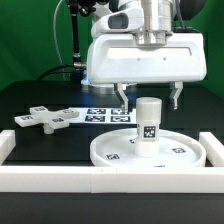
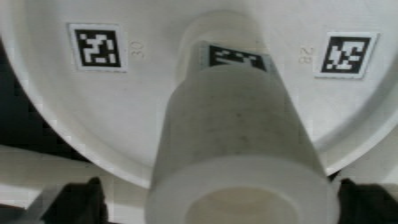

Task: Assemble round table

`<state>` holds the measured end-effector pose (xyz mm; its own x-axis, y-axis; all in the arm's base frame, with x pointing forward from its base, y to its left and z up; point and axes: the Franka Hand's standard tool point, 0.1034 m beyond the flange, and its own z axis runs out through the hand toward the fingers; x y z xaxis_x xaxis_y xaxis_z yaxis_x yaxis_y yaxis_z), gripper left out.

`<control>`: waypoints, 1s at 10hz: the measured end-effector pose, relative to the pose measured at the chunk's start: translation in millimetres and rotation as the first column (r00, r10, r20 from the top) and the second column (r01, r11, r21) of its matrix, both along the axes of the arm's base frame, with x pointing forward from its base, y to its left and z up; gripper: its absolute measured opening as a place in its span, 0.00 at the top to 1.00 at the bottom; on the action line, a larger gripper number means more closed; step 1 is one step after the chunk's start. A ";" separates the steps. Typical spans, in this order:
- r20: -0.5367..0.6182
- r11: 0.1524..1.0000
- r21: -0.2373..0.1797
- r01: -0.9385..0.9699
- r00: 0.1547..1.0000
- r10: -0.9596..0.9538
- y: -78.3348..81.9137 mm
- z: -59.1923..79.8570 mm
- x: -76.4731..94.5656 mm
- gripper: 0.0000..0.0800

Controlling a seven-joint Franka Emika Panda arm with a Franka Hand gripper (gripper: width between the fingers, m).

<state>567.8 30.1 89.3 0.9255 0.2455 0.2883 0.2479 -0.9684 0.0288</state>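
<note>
The large round disc point(image 1: 150, 153) lies flat on the table near the front wall. The short cylindrical leg point(image 1: 149, 120) stands upright on its middle, with a tag on its side. My gripper point(image 1: 150, 97) hangs straight above the leg, open, with its fingertips point(image 1: 122, 98) about level with the leg's top and well apart from it. In the wrist view the leg point(image 2: 231, 120) fills the middle and the disc point(image 2: 160, 95) lies beneath it. The gripper point(image 2: 228, 205) shows only its dark fingertips point(image 2: 75, 200) on either side of the leg. The flat cross-shaped foot piece point(image 1: 45, 118) lies at the exterior view's left.
The marker board point(image 1: 103, 113) lies flat behind the disc. A white straight-walled rim point(image 1: 110, 181) runs along the front and up both sides of the black table.
</note>
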 end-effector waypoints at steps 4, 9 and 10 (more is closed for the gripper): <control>-0.006 1.000 -0.001 -0.002 1.000 0.002 -1.6 8.0 3.6 0.19; -0.122 1.000 0.005 0.002 0.993 -0.001 3.5 4.0 -0.3 0.19; -0.209 1.000 0.010 0.003 0.978 -0.001 8.9 5.4 -2.9 0.19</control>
